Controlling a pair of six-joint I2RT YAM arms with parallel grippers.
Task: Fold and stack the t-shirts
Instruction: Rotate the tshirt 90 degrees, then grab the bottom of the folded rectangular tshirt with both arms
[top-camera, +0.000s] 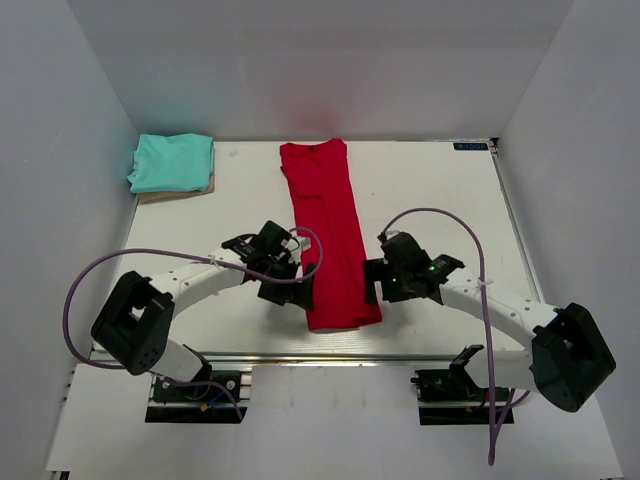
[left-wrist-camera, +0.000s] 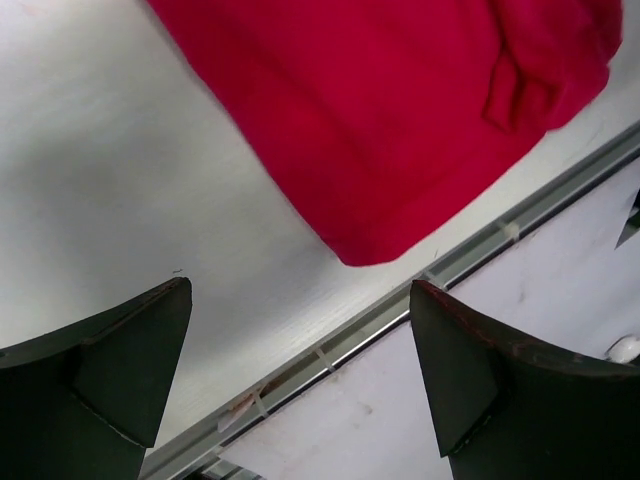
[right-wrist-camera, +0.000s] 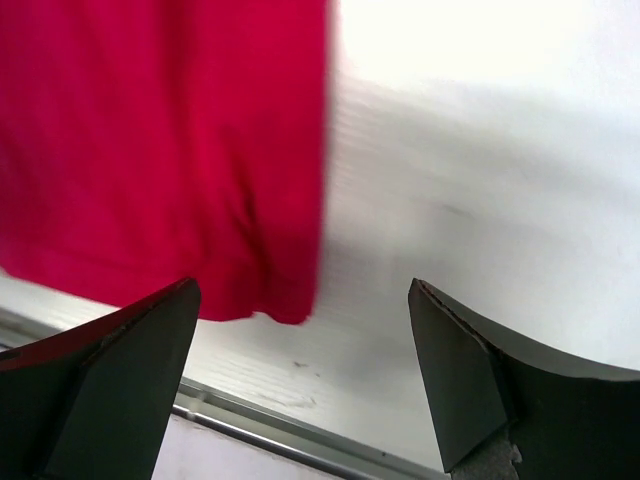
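The red t-shirt lies folded into a long narrow strip down the middle of the table, its near end by the front edge. It also shows in the left wrist view and in the right wrist view. The teal t-shirt lies neatly folded at the far left corner. My left gripper is open and empty just left of the strip's near end. My right gripper is open and empty just right of it. Neither touches the cloth.
A tan layer peeks out under the teal t-shirt. The table's front metal rail runs close below both grippers. White walls enclose the table on three sides. Purple cables arc over both arms.
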